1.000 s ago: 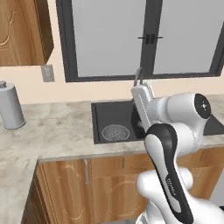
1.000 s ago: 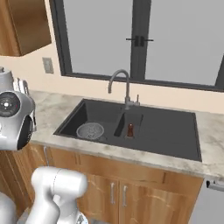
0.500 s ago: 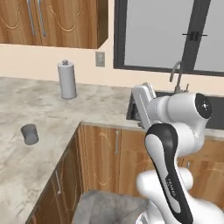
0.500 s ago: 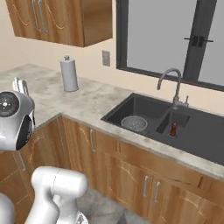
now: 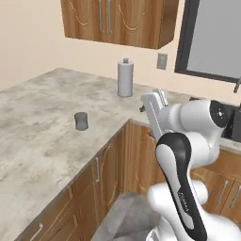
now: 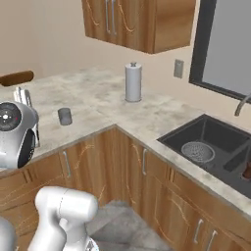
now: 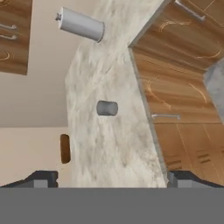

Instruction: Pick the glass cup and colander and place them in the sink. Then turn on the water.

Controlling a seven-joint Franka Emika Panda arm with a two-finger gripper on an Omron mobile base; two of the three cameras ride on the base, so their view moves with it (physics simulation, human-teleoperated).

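Observation:
The glass cup (image 5: 82,121) stands upright on the marble counter, left of the corner; it also shows as the cup (image 6: 64,116) and the cup (image 7: 107,108). The colander (image 6: 198,151) lies in the left basin of the dark sink (image 6: 172,138), under the faucet (image 6: 239,104). No stream falls from the spout. My gripper (image 7: 112,178) is open with nothing between its tips, held in the air well short of the cup. From the base it shows as the gripper (image 5: 159,95), off the counter's edge to the cup's right, and as the gripper (image 6: 21,94).
A tall grey canister (image 5: 125,77) with a knobbed lid stands by the back wall. A brown wooden object (image 6: 16,78) lies at the counter's far left. Wood cabinets hang above and line the floor below the counter corner (image 5: 128,123).
The whole picture has swung from the sink to the corner counter, so the base has moved left. The cup came into view. The arm keeps its pose; the colander stays in the sink.

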